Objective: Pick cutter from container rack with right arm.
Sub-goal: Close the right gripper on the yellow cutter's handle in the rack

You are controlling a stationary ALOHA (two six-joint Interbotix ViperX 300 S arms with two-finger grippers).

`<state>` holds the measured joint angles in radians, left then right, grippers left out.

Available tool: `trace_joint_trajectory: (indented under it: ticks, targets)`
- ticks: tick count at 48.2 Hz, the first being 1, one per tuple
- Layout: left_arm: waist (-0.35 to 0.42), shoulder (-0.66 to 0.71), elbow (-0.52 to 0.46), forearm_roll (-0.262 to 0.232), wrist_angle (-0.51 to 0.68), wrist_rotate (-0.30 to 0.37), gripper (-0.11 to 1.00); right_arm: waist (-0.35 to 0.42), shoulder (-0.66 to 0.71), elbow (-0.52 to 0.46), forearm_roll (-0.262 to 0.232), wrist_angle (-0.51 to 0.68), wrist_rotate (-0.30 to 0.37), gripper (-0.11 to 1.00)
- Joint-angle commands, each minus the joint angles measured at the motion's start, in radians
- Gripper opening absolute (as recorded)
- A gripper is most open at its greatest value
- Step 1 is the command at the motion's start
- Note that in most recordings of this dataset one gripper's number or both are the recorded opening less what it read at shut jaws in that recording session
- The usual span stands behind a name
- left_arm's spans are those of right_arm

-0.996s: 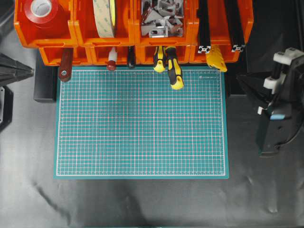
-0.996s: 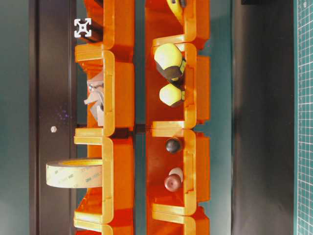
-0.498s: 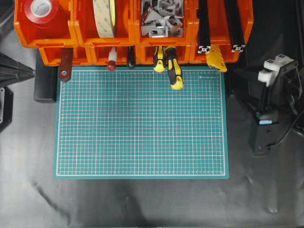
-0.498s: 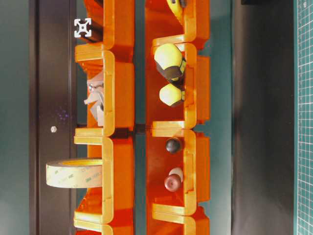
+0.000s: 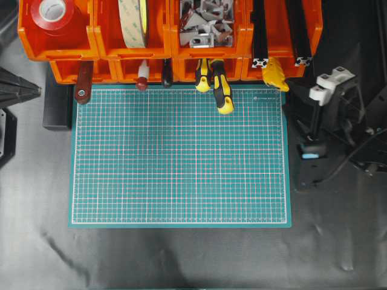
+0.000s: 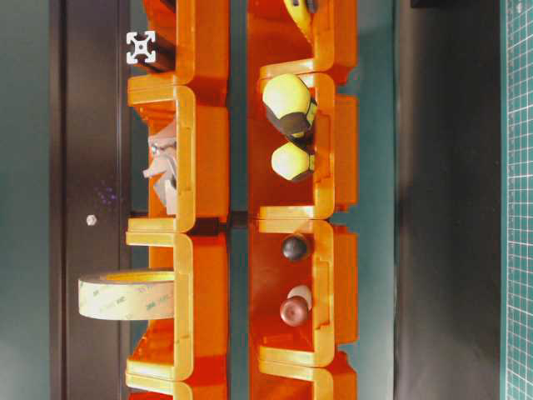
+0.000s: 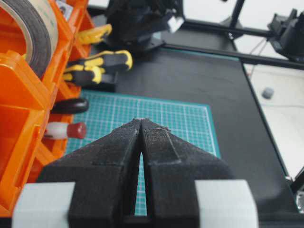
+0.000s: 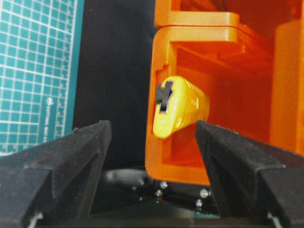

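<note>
The right gripper (image 8: 149, 137) has its jaws spread wide, one black finger at lower left and the other at lower right of the right wrist view, and they hold nothing and touch nothing. Centred in the gap between them, but farther off, sits the cutter (image 8: 180, 105), its blunt yellow end with a small dark piece poking out of the open front of an orange bin. No finger reaches its sides yet.

In the overhead view the cutter (image 5: 274, 74) shows at upper right, jutting from the lower tier of the rack (image 5: 36, 51) down onto the top right corner of the green mat (image 5: 179, 157). The right arm (image 5: 329, 130) stands at the right edge of the mat, near the cutter but apart from it.

So the task looks to be at the approach: the jaws are ready and lined up, while closing in, gripping and drawing the cutter out of the bin all remain (the bin wall just left of the cutter leaves little room for that finger, I judge).

The left gripper (image 7: 141, 124) has its jaws pressed together, tips meeting, with nothing between them. It hangs over the left part of the desk, well away from the cutter, with the striped screwdrivers (image 7: 97, 66) ahead of it at upper left of its view.
</note>
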<state>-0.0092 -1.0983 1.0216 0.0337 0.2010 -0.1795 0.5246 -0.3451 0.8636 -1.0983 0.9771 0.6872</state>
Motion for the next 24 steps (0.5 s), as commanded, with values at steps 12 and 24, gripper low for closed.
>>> trace_joint_trajectory:
  ticks: [12, 24]
  targets:
    - [-0.011, 0.0, -0.028, 0.003, -0.003, -0.006, 0.0, -0.028, 0.02, -0.018, -0.109, -0.012, 0.129, 0.69]
    - [-0.015, 0.0, -0.026, 0.003, -0.003, -0.006, 0.0, -0.034, 0.02, -0.017, -0.143, -0.003, 0.196, 0.67]
